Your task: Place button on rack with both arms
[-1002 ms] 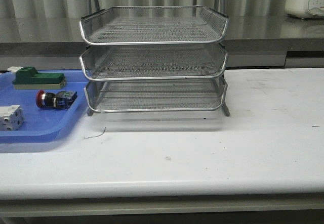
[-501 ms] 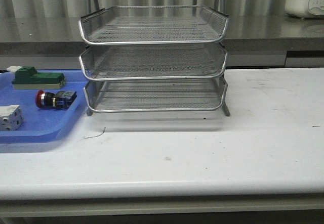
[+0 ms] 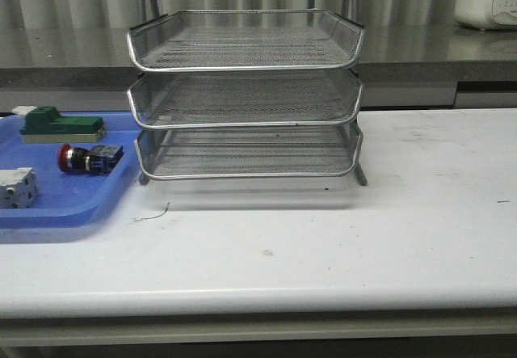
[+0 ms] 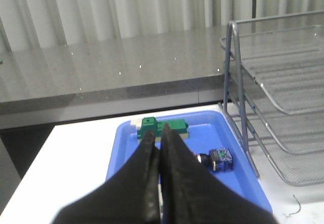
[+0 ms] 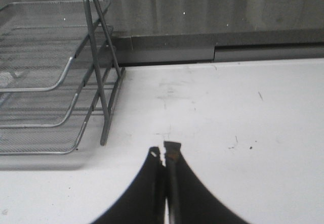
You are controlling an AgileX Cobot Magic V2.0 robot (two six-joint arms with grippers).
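Note:
The button [image 3: 89,158], with a red head and a black-and-blue body, lies on its side in the blue tray [image 3: 73,210] at the left. It also shows in the left wrist view [image 4: 216,160]. The silver wire-mesh rack [image 3: 246,91] stands at the middle back of the table, its three tiers empty. My left gripper [image 4: 157,132] is shut and empty above the tray, short of the button. My right gripper [image 5: 163,150] is shut and empty over the bare table, to the right of the rack [image 5: 55,82]. Neither arm shows in the front view.
A green block [image 3: 60,124] lies at the back of the blue tray and a white-grey block [image 3: 16,188] at its front left. A thin bit of wire [image 3: 153,212] lies on the table before the rack. A grey counter [image 3: 420,51] runs behind the table.

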